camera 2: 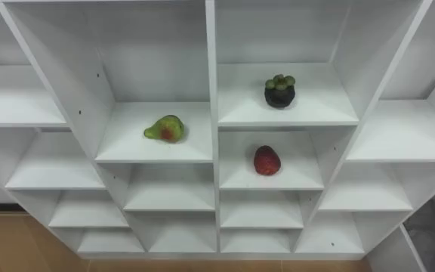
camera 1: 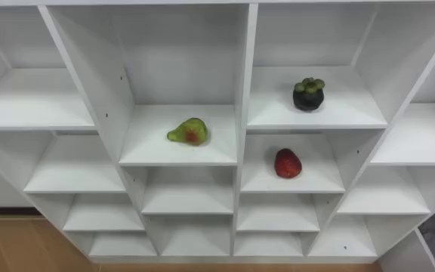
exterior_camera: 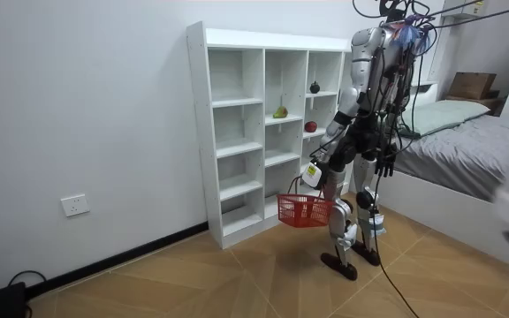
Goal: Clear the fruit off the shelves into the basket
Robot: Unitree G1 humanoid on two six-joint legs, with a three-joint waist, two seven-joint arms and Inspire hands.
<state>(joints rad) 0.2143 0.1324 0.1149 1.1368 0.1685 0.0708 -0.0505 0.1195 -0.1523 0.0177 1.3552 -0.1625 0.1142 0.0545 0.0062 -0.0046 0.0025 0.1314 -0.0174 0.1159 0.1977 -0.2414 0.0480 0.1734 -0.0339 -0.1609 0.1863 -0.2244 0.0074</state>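
My left hand (exterior_camera: 313, 171) curls round the red basket (exterior_camera: 306, 211) handle; right hand (exterior_camera: 386, 165) fingers, I can't tell

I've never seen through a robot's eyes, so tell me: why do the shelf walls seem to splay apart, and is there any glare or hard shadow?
Left eye view: the closet's uprights fan outward toward the top, a close wide-lens effect; room view: they stand parallel. Left eye view: soft even light, no glare, just faint shadows under the pear, mangosteen and strawberry.
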